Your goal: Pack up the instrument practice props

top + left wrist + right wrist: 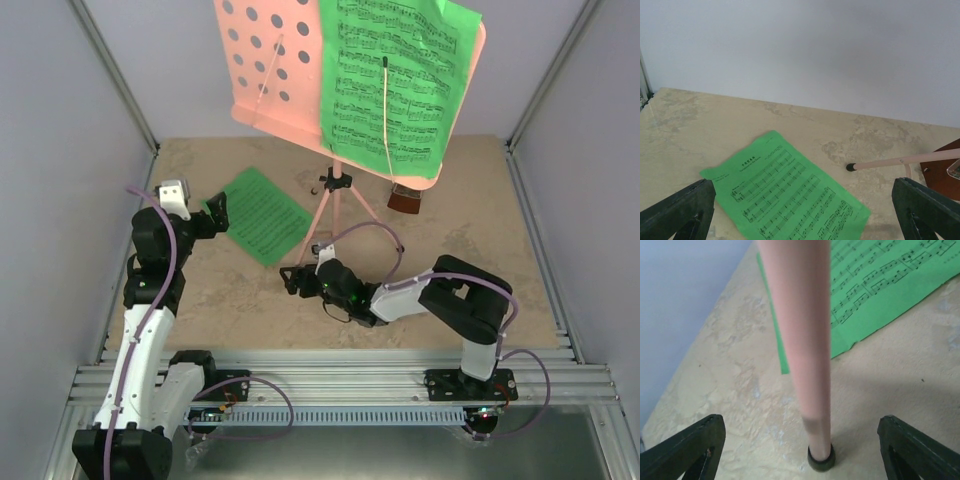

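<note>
The pink music stand (pixel 270 70) stands at the back middle on tripod legs (pixel 335 215). One green sheet-music page (pixel 395 80) rests on its desk. A second green page (pixel 262 215) lies flat on the table to the left of the legs. The brown metronome (pixel 405 198) stands behind the stand to the right. My left gripper (pixel 215 215) is open and empty just left of the flat page (pixel 785 195). My right gripper (pixel 293 277) is open, its jaws either side of the near-left leg (pixel 805 340) just above that leg's black foot (pixel 821 459).
Grey walls close the table on the left, right and back. A metal rail (pixel 340 385) runs along the near edge. A small dark bit (pixel 313 187) lies near the stand's hub. Another leg tip (pixel 851 167) and the metronome (pixel 942 170) show in the left wrist view.
</note>
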### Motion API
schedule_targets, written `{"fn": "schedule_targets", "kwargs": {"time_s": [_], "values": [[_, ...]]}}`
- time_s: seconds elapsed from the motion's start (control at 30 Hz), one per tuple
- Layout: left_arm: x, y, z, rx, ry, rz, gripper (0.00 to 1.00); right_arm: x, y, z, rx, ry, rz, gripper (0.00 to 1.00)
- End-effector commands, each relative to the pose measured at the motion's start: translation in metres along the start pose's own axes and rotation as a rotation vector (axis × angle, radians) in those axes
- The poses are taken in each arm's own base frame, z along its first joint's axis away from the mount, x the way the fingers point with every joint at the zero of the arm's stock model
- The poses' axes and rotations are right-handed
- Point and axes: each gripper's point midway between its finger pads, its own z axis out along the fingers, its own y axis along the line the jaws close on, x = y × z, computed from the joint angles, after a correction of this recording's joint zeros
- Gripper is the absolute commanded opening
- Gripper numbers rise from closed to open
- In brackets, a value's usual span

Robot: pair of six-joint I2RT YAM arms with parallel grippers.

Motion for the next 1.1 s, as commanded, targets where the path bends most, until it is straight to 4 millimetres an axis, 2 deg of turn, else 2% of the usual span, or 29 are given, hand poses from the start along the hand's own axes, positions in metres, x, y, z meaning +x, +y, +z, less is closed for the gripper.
{"fn": "schedule_targets", "kwargs": {"time_s": [0.0, 0.1, 0.2, 0.3, 0.47, 0.53, 0.67, 0.77, 0.87, 0.93, 1.0, 1.07], "values": [[0.006, 0.01, 0.0, -0.053, 0.016, 0.005, 0.99, -0.016, 0.029, -0.022, -0.138, -0.056, -0.069, 0.88], [0.005, 0.016, -0.002, -0.092, 0.008, -0.005, 0.99, -0.014, 0.037, -0.031, -0.164, -0.014, -0.129, 0.92], [0.004, 0.025, -0.005, -0.144, -0.001, -0.014, 0.99, -0.012, 0.034, -0.044, -0.149, 0.01, -0.157, 0.93], [0.003, 0.03, -0.006, -0.171, -0.004, -0.018, 0.99, -0.012, 0.021, -0.067, -0.136, -0.001, -0.159, 0.94], [0.003, 0.029, -0.006, -0.169, -0.007, -0.026, 0.99, -0.026, 0.007, -0.108, -0.1, -0.042, -0.245, 0.98], [0.003, 0.033, -0.006, -0.189, -0.009, -0.029, 0.99, -0.031, -0.005, -0.121, -0.053, -0.054, -0.279, 0.98], [0.002, 0.034, -0.007, -0.195, -0.011, -0.033, 0.99, -0.059, -0.035, -0.147, 0.02, -0.113, -0.285, 0.98], [0.0, 0.032, -0.009, -0.185, -0.026, -0.035, 0.99, -0.085, -0.066, -0.165, 0.095, -0.14, -0.257, 0.98], [0.0, 0.021, -0.006, -0.122, -0.031, -0.03, 0.99, -0.112, -0.105, -0.184, 0.185, -0.152, -0.205, 0.98], [0.0, 0.01, -0.004, -0.058, -0.027, -0.026, 0.98, -0.133, -0.124, -0.204, 0.244, -0.185, -0.179, 0.98], [0.0, -0.001, -0.003, 0.012, -0.023, -0.048, 0.97, -0.15, -0.131, -0.224, 0.272, -0.212, -0.164, 0.98], [-0.006, -0.015, -0.006, 0.085, -0.033, -0.094, 0.95, -0.171, -0.127, -0.249, 0.289, -0.273, -0.16, 0.98]]}}
